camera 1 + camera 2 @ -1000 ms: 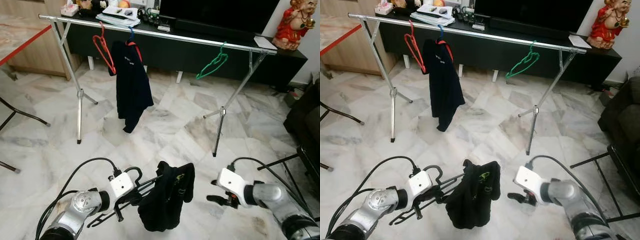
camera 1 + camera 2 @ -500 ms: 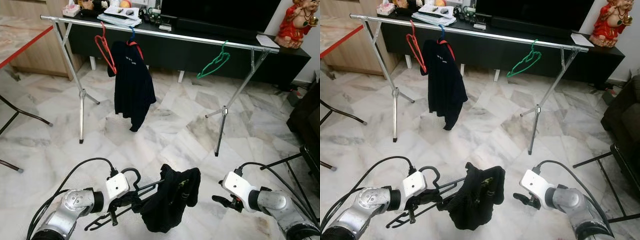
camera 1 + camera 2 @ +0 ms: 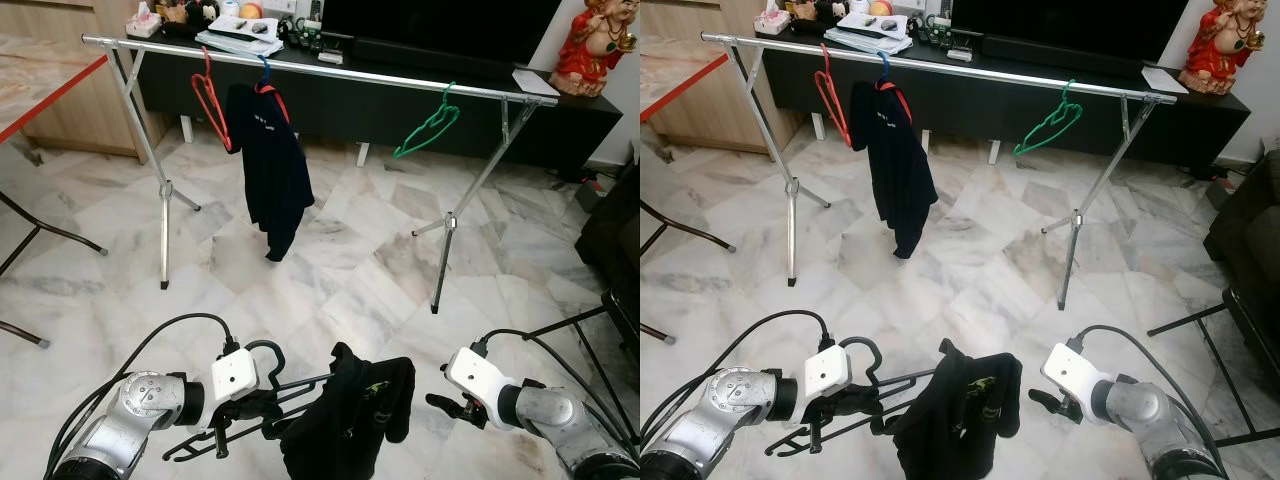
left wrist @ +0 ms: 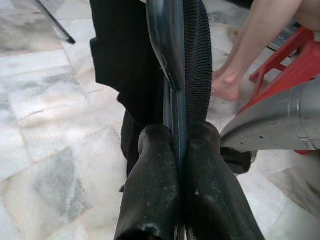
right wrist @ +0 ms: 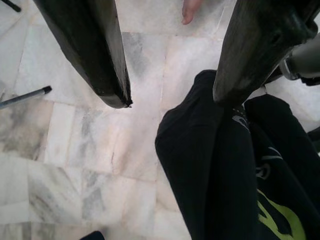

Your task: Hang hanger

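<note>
A red statue (image 3: pixel 591 45) stands on the dark cabinet (image 3: pixel 560 125).

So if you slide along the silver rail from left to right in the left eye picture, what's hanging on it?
Red hanger → dark shirt on a blue-hooked hanger → green hanger.

Left end effector (image 3: pixel 243 411) clamped shut; right end effector (image 3: pixel 441 402) fingers apart.

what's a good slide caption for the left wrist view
Left gripper shut on a black hanger draped with a dark garment, over marble floor.
</note>
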{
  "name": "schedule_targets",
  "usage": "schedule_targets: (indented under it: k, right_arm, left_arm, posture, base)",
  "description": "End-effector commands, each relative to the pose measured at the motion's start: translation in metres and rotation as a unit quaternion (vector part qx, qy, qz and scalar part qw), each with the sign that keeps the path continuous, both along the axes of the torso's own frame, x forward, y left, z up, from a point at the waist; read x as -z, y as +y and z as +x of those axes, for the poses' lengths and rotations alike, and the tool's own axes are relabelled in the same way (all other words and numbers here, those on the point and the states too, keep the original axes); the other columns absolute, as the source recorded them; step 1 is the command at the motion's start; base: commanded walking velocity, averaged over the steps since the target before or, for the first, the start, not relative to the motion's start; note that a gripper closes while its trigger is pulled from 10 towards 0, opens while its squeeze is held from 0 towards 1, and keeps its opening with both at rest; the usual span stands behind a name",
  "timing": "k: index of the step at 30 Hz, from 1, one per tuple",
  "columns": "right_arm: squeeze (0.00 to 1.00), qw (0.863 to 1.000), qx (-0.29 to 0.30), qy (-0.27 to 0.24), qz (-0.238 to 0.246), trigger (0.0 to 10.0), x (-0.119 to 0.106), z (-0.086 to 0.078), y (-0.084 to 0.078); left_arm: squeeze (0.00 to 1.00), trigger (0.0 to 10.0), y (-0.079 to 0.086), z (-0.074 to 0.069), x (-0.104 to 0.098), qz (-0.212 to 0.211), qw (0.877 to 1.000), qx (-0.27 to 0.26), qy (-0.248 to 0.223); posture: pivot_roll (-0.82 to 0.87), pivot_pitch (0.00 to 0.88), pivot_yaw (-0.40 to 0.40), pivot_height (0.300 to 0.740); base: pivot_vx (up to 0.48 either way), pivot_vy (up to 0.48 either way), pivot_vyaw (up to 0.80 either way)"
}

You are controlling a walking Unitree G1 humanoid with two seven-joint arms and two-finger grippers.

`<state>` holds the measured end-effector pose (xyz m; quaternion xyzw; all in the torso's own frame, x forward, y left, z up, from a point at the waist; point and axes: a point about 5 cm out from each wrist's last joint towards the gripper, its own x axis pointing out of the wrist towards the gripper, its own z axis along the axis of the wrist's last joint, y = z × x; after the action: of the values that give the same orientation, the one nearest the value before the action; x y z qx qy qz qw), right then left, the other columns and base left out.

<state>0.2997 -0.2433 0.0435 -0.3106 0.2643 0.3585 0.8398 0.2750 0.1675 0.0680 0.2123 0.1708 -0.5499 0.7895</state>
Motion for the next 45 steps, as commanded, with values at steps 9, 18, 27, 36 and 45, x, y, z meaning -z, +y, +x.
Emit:
schedule_targets:
  k: [9,18,27,36,45]
  right_arm:
    - [0.0,0.998,0.018,0.051,0.019,10.0,0.021,-0.018,0.0]
    - [0.0,0.998,0.04,0.038,0.017,10.0,0.024,-0.017,0.003]
    - [0.0,0.996,0.088,-0.013,0.014,10.0,0.019,-0.007,0.002]
    - [0.0,0.991,0.067,0.069,0.095,10.0,0.037,-0.02,0.028]
    - [0.0,0.99,0.115,0.027,0.073,10.0,0.035,-0.011,0.031]
  left_arm:
    - [0.0,0.0,-0.008,-0.001,-0.02,-0.027,0.999,0.035,-0.017]
    - [0.0,0.0,-0.011,-0.004,-0.03,-0.038,0.998,0.055,-0.016]
    - [0.0,0.0,-0.012,-0.007,-0.035,-0.036,0.997,0.071,-0.007]
    - [0.0,0.0,-0.019,-0.008,-0.043,-0.048,0.995,0.085,-0.007]
    - [0.0,0.0,-0.022,-0.01,-0.048,-0.054,0.994,0.091,-0.007]
  posture:
    - [-0.01,0.139,-0.118,0.74]
    - [0.0,0.145,-0.114,0.74]
    - [0.0,0.146,-0.109,0.74]
    - [0.01,0.148,-0.106,0.74]
    - [0.02,0.151,-0.101,0.74]
  base:
    - [0.0,0.0,0.0]
    - [0.0,0.0,0.0]
    - [0.0,0.0,0.0]
    - [0.0,0.0,0.0]
    - [0.0,0.0,0.0]
